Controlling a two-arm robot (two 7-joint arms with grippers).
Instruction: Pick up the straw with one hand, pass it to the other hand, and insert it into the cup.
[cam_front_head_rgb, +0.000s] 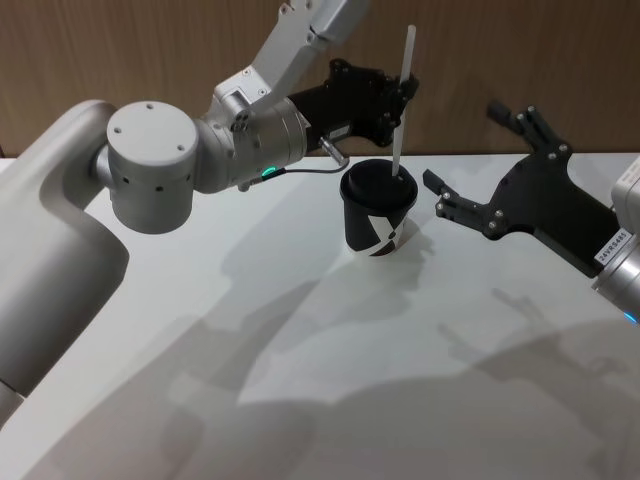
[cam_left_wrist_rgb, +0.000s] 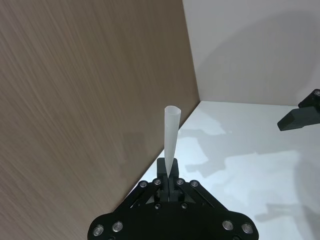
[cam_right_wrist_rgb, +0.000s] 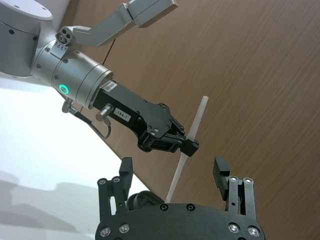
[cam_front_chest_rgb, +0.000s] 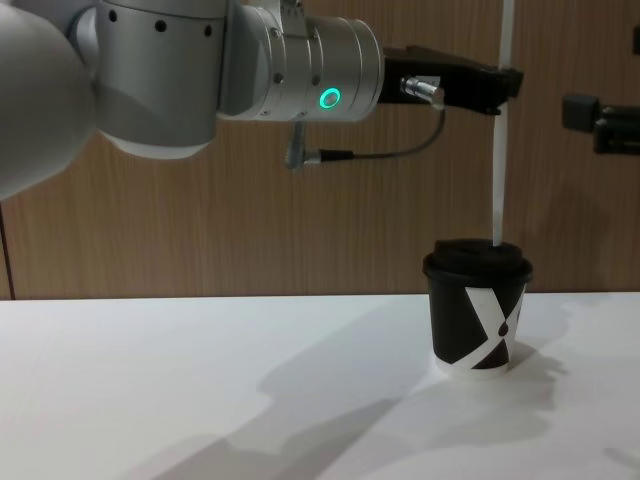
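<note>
The white straw (cam_front_head_rgb: 402, 95) stands almost upright, pinched partway up by my left gripper (cam_front_head_rgb: 404, 100), which is shut on it. Its lower end meets the domed lid of the black cup (cam_front_head_rgb: 378, 215) with the white X mark; the chest view shows the straw (cam_front_chest_rgb: 497, 160) touching the top of the cup (cam_front_chest_rgb: 478, 315). From the left wrist, the straw (cam_left_wrist_rgb: 171, 132) rises out of the left gripper (cam_left_wrist_rgb: 170, 172). My right gripper (cam_front_head_rgb: 465, 145) hangs open just right of the cup, holding nothing. In its own wrist view the right gripper (cam_right_wrist_rgb: 172, 172) faces the straw (cam_right_wrist_rgb: 194, 137).
The white table (cam_front_head_rgb: 300, 380) stretches toward me. A brown wood-grain wall (cam_front_head_rgb: 150, 50) stands close behind the cup. A thin cable (cam_front_chest_rgb: 400, 150) loops under the left wrist.
</note>
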